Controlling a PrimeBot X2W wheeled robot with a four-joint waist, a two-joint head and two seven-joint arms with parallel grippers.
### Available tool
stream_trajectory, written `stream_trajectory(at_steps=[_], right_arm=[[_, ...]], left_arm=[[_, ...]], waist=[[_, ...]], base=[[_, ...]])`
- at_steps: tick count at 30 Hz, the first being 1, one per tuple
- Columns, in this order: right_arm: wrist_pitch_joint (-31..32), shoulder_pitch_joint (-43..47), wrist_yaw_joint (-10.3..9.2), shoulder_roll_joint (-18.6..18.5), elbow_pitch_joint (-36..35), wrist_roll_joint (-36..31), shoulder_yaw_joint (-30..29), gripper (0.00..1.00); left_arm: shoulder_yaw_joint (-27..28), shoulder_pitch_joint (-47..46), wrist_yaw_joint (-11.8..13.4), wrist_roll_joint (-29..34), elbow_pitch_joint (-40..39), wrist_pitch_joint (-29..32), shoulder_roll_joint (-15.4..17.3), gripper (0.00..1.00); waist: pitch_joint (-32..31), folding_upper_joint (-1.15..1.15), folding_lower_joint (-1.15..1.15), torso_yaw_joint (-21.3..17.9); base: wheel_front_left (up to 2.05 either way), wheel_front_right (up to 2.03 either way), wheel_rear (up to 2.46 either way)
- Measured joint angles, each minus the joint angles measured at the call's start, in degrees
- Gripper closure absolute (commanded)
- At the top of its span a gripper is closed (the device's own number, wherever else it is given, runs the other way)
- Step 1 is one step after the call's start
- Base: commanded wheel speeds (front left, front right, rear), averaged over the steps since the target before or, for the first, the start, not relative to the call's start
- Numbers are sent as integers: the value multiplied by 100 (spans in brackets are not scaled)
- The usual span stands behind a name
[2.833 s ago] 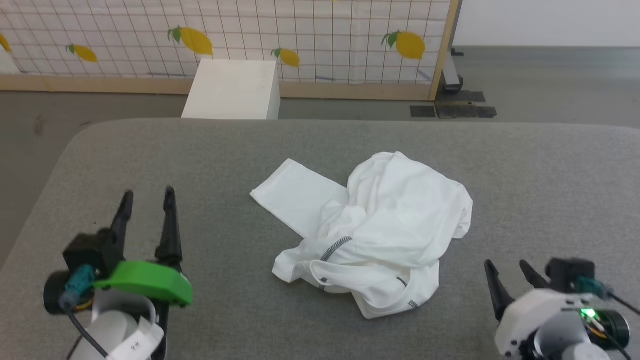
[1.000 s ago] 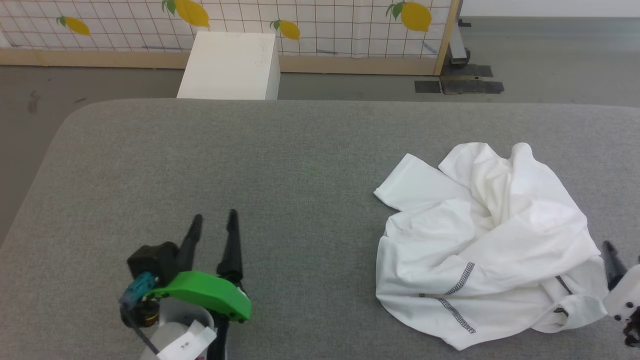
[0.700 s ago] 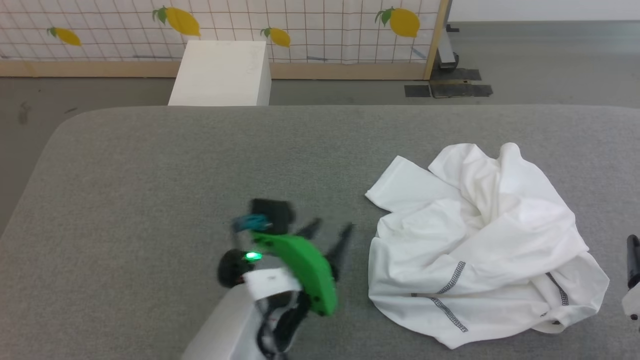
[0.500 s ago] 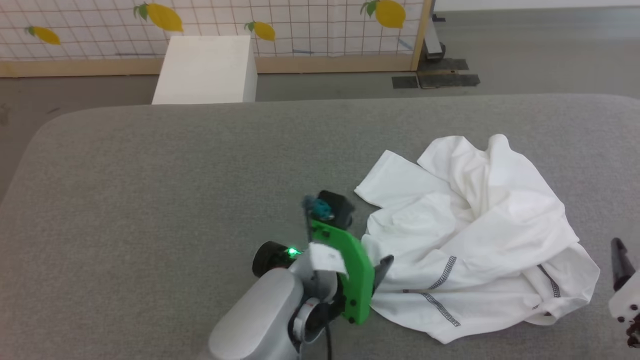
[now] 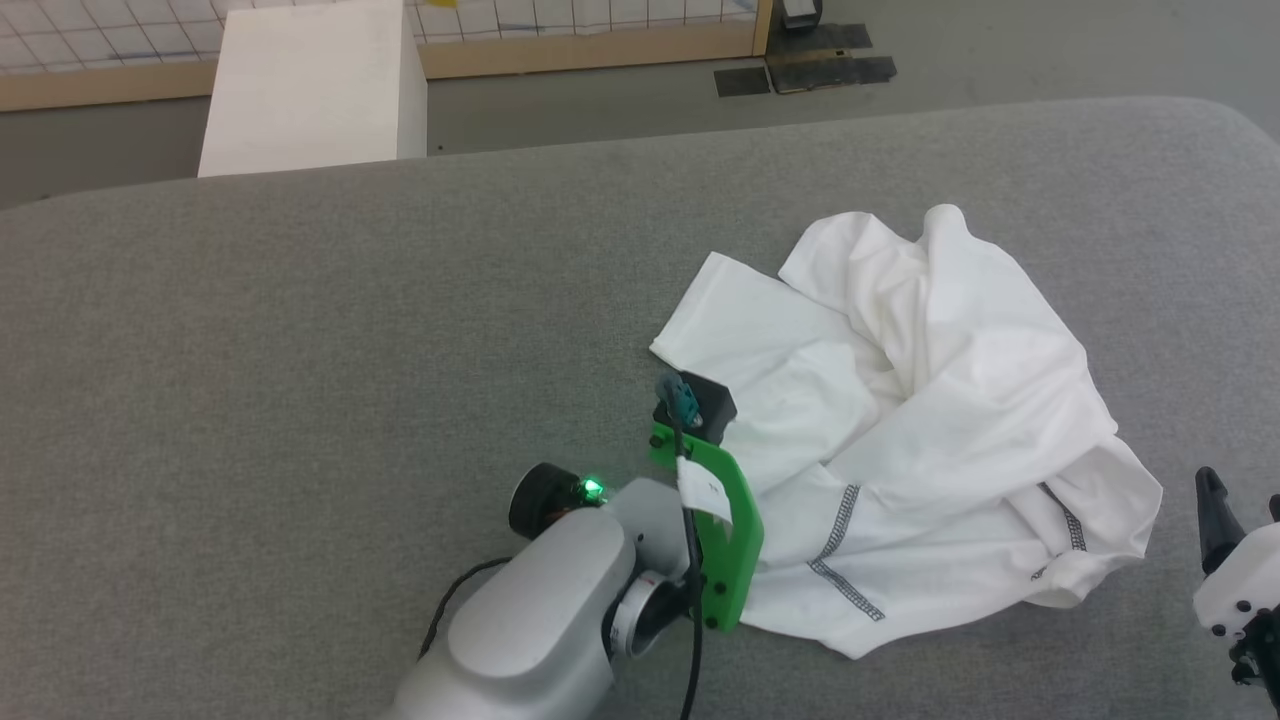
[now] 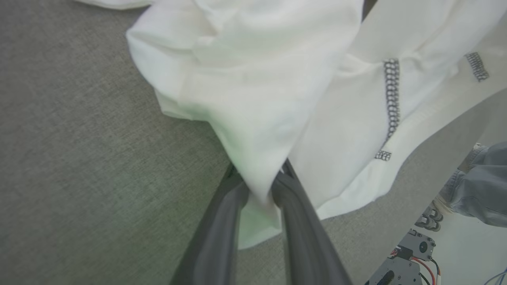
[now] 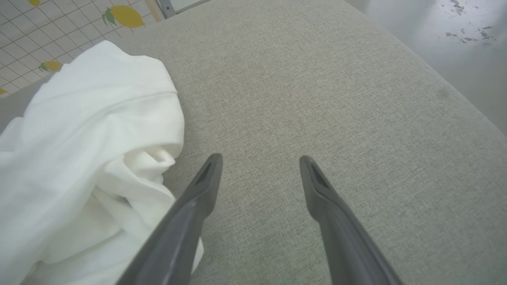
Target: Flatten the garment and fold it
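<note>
The garment (image 5: 930,400), a white shirt with dark zigzag stitching, lies crumpled on the right half of the grey table (image 5: 300,350). My left gripper (image 6: 261,186) is shut on a fold at the garment's (image 6: 277,79) near left edge, and white fabric is pinched between its two dark fingers. In the head view the green wrist bracket (image 5: 725,530) hides those fingers. My right gripper (image 7: 259,158) is open over bare table just right of the garment (image 7: 79,138), holding nothing. One of its fingers (image 5: 1212,510) shows at the lower right of the head view.
A rigid white box (image 5: 310,90) stands on the floor behind the table. A lemon-patterned screen (image 7: 59,31) lies beyond it. The table's rounded right edge meets shiny floor (image 7: 455,39). A person's trouser leg (image 6: 479,186) stands beside the table.
My left arm swung right to the garment's left edge and its jaws closed on a fold of fabric. The head camera tilted down and shifted. The right gripper stayed open.
</note>
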Motion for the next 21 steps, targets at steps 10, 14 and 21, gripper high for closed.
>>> stream_trajectory(at_steps=[10, 14, 21], right_arm=[[-49, 0, 0, 0, 159, -48, 140, 0], [-49, -2, 0, 1, 162, -75, 315, 0], [-49, -3, 0, 2, 162, -87, 522, 0]], left_arm=[[1441, -417, 660, -876, -394, -1401, 66, 100], [2145, -439, 1203, -859, -121, -1828, 621, 100], [3441, 626, 1953, -1294, 43, -2407, 1285, 100]], waist=[[-64, 0, 0, 205], [-162, 0, 0, 332], [-200, 0, 0, 463]], base=[[0, 0, 0], [0, 0, 0], [0, 0, 0]])
